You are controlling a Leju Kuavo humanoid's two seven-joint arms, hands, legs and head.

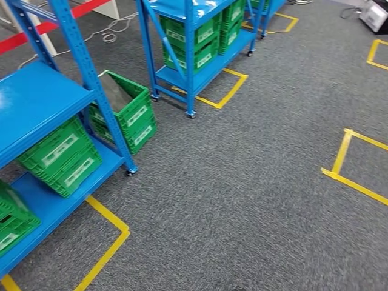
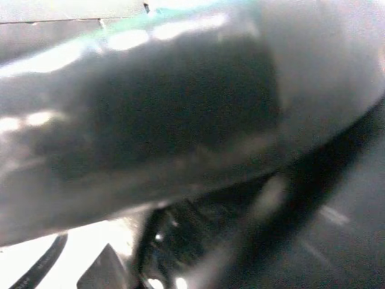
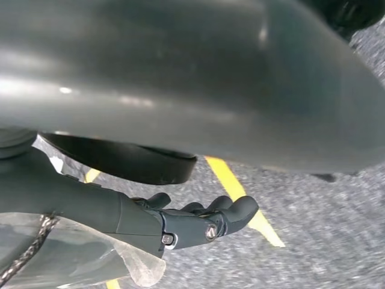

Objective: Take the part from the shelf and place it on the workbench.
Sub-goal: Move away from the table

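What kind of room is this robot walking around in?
Most likely a warehouse or factory storeroom: blue metal shelving racks on wheels hold green plastic crates, and yellow tape marks out parking spots on the grey carpet floor.

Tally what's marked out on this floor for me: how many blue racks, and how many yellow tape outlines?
Blue racks: 3
Yellow tape outlines: 5
Total: 8
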